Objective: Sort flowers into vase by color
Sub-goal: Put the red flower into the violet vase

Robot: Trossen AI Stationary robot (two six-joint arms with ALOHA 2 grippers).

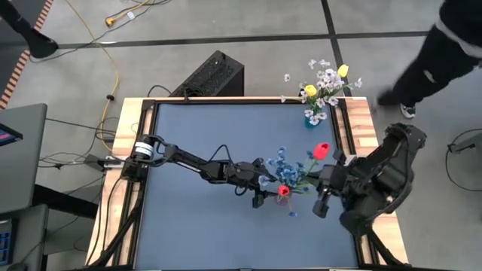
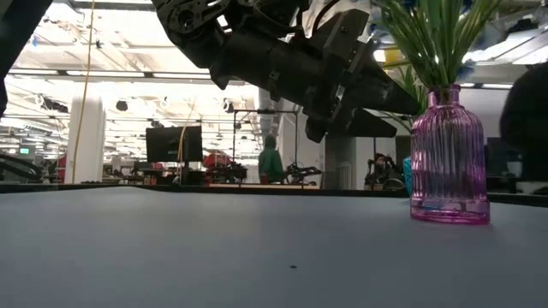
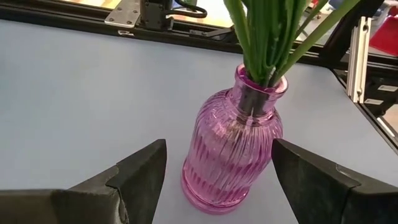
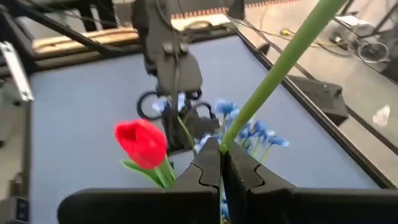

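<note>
A ribbed pink glass vase [image 3: 231, 155] stands upright on the dark blue-grey surface [image 1: 211, 128], right of its middle and toward the near side, with green stems [image 3: 264, 34] rising from its neck; in the high view blue flower clusters [image 1: 280, 167] and one red tulip-like bud [image 1: 284, 191] show above it. The left gripper [image 3: 217, 180] reaches in from the left, its two dark fingers [image 3: 140, 174] spread wide on either side of the vase and not touching the glass. The right gripper [image 4: 221, 171], coming from the right edge of the surface, has its fingers pressed together on a thin green stem [image 4: 280, 62]; a second red tulip-like bud [image 1: 321, 150] sits just above that arm in the high view. At the far right corner of the surface stands another bunch, white small-blossom sprays [image 1: 327, 79] with yellow tulip-like buds [image 1: 309, 90], its holder mostly hidden under the blossoms. Beyond that corner a person's dark-clad leg [image 1: 429, 53] stands on the floor.
</note>
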